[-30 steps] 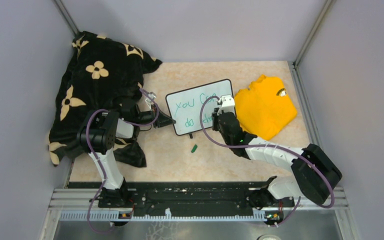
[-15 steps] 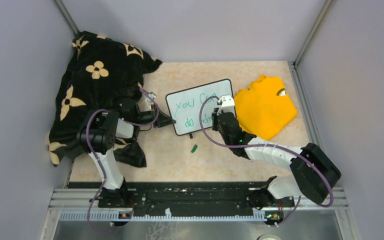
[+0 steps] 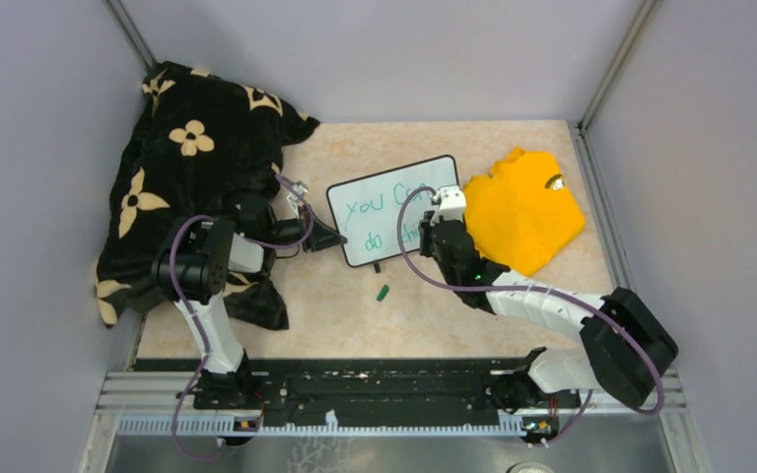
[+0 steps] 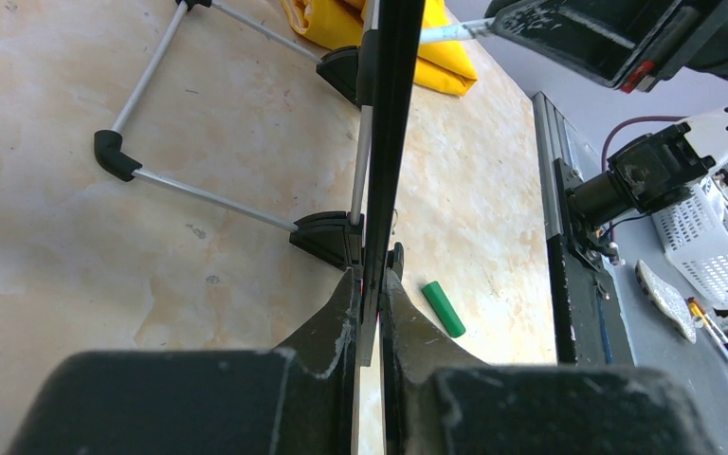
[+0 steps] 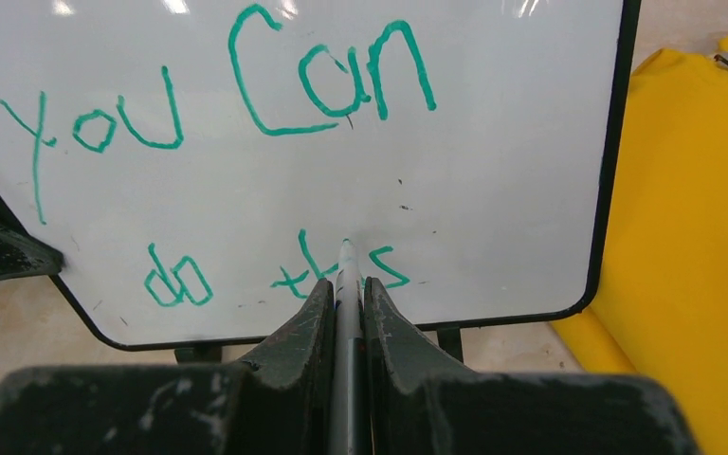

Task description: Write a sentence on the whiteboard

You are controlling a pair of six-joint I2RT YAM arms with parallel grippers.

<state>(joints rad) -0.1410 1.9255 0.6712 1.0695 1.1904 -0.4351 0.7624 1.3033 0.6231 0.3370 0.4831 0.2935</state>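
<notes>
The whiteboard [image 3: 384,202] stands tilted on its feet at the table's middle, with green writing "you Can" above "do th s" [image 5: 493,142]. My left gripper [image 3: 338,236] is shut on the board's left edge, which the left wrist view shows edge-on [image 4: 391,114] between the jaws [image 4: 370,284]. My right gripper [image 3: 428,233] is shut on a marker [image 5: 346,275], whose tip touches the board in the lower line between "th" and "s". The marker's light grey body shows between the right gripper's fingers.
A green marker cap [image 3: 382,293] lies on the table just in front of the board [image 4: 444,308]. A folded yellow shirt [image 3: 527,212] lies right of the board. A black blanket with cream flowers [image 3: 192,168] covers the left. Grey walls enclose the table.
The right arm's elbow has shifted slightly right and down, and the marker has crept a little along the lower line. The left gripper and the board have not moved.
</notes>
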